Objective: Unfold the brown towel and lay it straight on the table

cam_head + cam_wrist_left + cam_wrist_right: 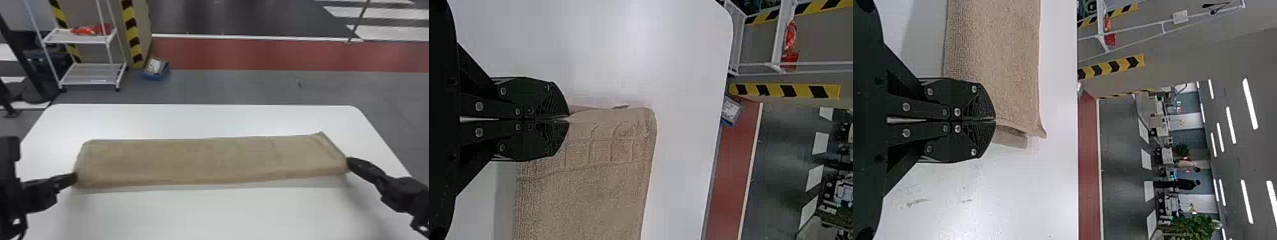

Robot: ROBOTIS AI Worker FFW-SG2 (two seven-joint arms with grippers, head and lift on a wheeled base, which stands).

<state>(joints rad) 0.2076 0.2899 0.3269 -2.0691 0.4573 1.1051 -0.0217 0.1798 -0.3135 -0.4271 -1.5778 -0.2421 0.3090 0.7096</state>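
Note:
The brown towel (210,159) stretches as a long band across the white table (223,213), its near edge held slightly above the surface with a shadow below. At its near left corner is my left gripper (74,178), shut on the towel; my right gripper (349,164) is shut on the near right corner. In the left wrist view, the left gripper (568,120) pinches the edge of the towel (589,195) beside a creased strip. In the right wrist view, the right gripper (994,120) pinches the towel (998,60), with a lower layer showing beyond the fingertips.
The table's far edge (204,104) lies beyond the towel, with bare white surface in front of and behind it. Past the table, on the floor, stand a white shelf cart (92,75) and a blue box (156,70).

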